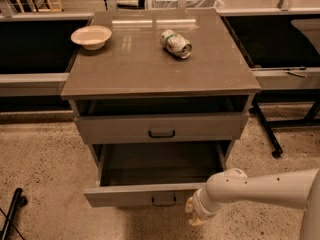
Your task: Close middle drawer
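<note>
The middle drawer [150,194] is pulled far out of the grey cabinet. Its deep box is empty and its flat front carries a small dark bar handle [164,200]. My gripper [192,215] is at the end of the white arm [260,189], which reaches in from the right. It sits low, just in front of and below the right end of the drawer front, close to or touching it. The top drawer [160,128] above shows its own handle and a dark gap under the countertop. The lowest drawer is hidden.
On the cabinet top stand a cream bowl [91,36] at the back left and a tipped can [176,43] near the middle. Dark shelving runs left and right of the cabinet. A black stand foot [11,213] is on the speckled floor at the lower left.
</note>
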Controlling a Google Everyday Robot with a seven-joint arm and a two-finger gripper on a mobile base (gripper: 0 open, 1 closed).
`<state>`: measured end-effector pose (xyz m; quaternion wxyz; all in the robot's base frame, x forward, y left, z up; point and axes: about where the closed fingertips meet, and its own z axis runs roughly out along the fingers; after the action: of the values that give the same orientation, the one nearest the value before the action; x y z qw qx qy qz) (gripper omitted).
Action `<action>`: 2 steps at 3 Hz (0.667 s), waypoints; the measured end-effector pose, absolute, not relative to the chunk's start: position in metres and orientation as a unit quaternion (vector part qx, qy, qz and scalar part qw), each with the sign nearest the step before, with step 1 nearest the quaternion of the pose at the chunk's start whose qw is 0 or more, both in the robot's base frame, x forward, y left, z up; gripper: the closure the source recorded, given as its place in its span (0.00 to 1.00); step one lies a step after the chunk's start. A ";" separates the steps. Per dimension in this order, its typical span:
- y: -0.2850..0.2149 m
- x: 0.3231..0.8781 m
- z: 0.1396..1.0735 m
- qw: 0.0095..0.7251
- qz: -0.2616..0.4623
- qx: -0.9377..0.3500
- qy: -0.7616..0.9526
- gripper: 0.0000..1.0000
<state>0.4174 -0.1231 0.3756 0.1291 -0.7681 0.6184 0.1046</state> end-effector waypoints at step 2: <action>-0.131 0.452 0.379 0.144 0.055 -0.754 0.638 0.77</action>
<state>0.4518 -0.1310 0.3789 0.1441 -0.7544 0.6380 0.0551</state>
